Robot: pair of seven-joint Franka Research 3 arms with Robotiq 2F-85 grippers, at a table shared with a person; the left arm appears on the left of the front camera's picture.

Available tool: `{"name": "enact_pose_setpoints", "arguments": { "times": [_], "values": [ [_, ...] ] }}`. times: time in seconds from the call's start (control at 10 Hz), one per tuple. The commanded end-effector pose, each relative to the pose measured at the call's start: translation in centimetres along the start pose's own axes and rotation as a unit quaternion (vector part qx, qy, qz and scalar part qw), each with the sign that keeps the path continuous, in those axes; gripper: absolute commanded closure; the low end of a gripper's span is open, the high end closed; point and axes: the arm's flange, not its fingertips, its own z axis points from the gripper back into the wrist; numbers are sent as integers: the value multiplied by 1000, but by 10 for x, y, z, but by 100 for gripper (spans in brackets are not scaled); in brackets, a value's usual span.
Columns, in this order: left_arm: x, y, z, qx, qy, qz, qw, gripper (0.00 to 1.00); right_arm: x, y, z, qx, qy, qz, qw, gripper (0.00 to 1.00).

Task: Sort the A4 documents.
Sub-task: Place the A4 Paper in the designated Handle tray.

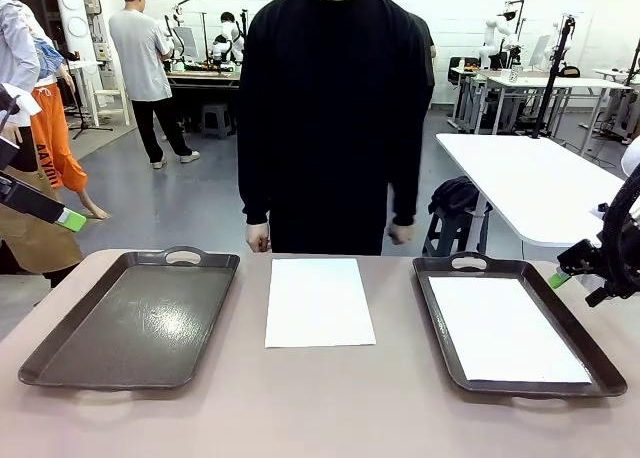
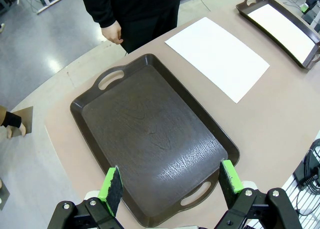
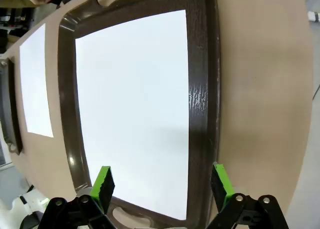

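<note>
Holding both jaws wide open, gripping nothing; judging the loose sheet on the counter light, floppy, needing pinching by an edge

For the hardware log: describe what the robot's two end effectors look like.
The left end effector has two black fingers faced with bright green pads, on black linkages with silver bolts. The right end effector matches it: black fingers, green pads, bolted black links.

The front view faces across the table toward the person. The left wrist view looks down on the empty tray, the right wrist view, closer, on the other tray. All share the loose sheet.
</note>
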Motion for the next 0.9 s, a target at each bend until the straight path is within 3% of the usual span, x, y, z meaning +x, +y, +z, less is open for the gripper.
{"name": "enact_pose_setpoints", "arguments": {
  "times": [0.0, 0.8],
  "values": [
    [-1, 2, 0, 0, -2, -1, 1000, 0, -8, 6, -12, 1, 9, -18, 1000, 0],
    [-1, 2, 0, 0, -2, -1, 1000, 0, 0, 0, 0, 0, 0, 0, 1000, 0]
  ]
}}
